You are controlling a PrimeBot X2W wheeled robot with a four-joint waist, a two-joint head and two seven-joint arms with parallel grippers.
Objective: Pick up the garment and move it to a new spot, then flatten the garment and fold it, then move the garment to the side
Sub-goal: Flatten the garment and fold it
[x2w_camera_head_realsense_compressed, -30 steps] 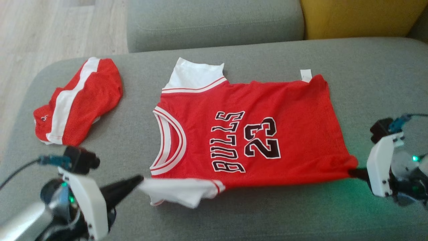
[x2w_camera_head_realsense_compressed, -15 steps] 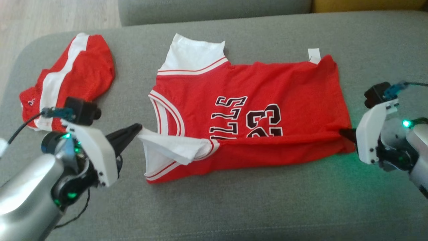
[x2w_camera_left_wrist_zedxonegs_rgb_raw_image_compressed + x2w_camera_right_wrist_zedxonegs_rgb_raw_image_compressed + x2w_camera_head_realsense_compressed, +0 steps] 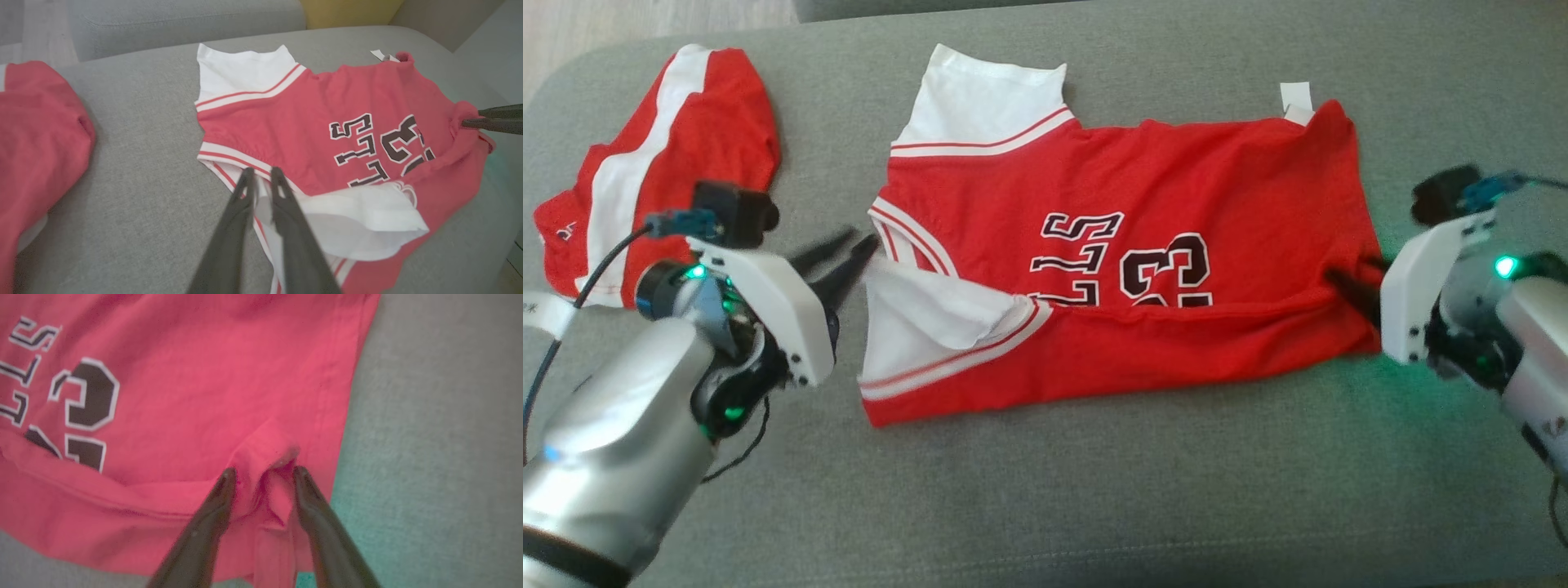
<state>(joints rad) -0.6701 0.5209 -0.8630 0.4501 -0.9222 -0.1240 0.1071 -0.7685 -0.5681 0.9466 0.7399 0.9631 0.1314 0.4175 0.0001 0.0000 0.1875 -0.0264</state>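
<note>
The jersey (image 3: 1176, 180) lies across the middle of the grey sofa cushion (image 3: 1094, 490). Its long axis runs along the cushion's length, neck toward the cushion's left end and hem toward its right end. Its near long edge is folded up over the front.

The head view shows that this fold cuts off the lower half of the lettering and the number. It also shows the red-and-white shorts (image 3: 670, 147) at the cushion's left end, apart from the jersey.

In the left wrist view, the left gripper (image 3: 262, 171) has its fingers parted by a narrow gap, tips over the white trim at the neck end. I cannot tell whether they touch the cloth.

In the right wrist view, the right gripper (image 3: 264, 471) is spread, with a puckered ridge of red hem standing between its fingers. In the head view that ridge is hidden, but the right gripper's dark, parted fingers show beyond its white housing.
</note>
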